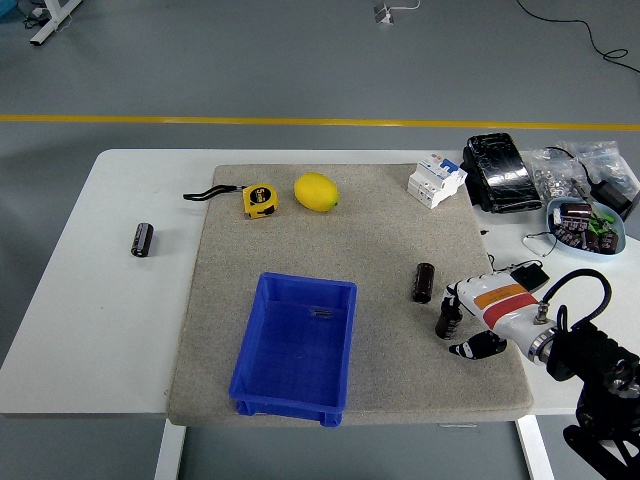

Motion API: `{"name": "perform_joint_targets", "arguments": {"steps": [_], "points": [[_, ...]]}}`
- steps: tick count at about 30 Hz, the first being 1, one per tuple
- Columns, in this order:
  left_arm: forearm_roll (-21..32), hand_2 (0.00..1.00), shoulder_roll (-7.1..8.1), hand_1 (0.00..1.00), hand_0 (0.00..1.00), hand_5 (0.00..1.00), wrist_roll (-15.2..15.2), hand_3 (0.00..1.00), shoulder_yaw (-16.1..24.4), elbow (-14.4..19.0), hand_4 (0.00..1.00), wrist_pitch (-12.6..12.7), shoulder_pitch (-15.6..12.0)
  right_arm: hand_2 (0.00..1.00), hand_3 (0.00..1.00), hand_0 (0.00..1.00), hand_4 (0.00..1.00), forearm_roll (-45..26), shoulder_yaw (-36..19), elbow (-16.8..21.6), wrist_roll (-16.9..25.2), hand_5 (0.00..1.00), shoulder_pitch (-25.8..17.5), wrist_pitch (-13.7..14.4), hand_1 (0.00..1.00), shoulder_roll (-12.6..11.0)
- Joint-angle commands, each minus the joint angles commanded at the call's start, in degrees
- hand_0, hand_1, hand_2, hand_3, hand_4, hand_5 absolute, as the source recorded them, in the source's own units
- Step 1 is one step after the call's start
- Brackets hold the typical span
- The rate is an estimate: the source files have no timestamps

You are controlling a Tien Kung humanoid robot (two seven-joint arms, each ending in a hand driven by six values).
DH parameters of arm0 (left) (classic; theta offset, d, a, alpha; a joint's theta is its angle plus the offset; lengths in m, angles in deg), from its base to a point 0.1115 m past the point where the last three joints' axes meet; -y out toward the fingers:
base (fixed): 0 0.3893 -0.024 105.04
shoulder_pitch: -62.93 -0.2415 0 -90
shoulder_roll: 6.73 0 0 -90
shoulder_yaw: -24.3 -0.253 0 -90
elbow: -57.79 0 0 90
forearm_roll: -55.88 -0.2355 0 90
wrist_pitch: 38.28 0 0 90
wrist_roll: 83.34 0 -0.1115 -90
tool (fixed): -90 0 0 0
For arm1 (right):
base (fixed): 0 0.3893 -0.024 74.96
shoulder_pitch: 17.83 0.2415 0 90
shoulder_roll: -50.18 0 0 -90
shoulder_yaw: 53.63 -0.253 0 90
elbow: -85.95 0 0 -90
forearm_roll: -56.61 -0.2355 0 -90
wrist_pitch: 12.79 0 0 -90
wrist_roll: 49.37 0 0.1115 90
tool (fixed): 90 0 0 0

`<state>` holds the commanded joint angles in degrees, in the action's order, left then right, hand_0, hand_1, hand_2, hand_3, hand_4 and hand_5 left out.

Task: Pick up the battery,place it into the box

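My right hand [460, 322] reaches in from the lower right over the grey mat. Its white fingers [462, 293] and dark thumb [474, 348] are spread either side of a dark cylindrical battery [446, 319] standing on the mat. The fingers reach its upper end and the thumb is still apart below it. A second battery [424, 282] lies just up and left of it. A third battery [142, 239] lies on the white table at the far left. The blue box [247, 352] stands on the mat's front middle. The left arm is out of view.
A yellow tape measure [260, 199] and a lemon [316, 191] lie at the mat's back. A white breaker [437, 180], a black pack [499, 172], bags and a bowl of parts [583, 221] crowd the table's right side.
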<state>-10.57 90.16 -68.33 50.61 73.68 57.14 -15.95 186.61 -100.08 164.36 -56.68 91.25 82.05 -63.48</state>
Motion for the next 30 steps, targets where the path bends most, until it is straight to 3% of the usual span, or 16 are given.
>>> {"name": "perform_joint_targets", "arguments": {"steps": [30], "points": [[-0.5, 0.749, 0.02, 0.717, 0.711, 0.663, 0.1, 0.640, 0.1, 0.1, 0.672, -0.2, 0.2, 0.445, 0.483, 0.230, 0.942, 0.0, 0.6, -1.2, 0.8, 0.276, 0.6, 1.4, 0.367, 0.4]]}}
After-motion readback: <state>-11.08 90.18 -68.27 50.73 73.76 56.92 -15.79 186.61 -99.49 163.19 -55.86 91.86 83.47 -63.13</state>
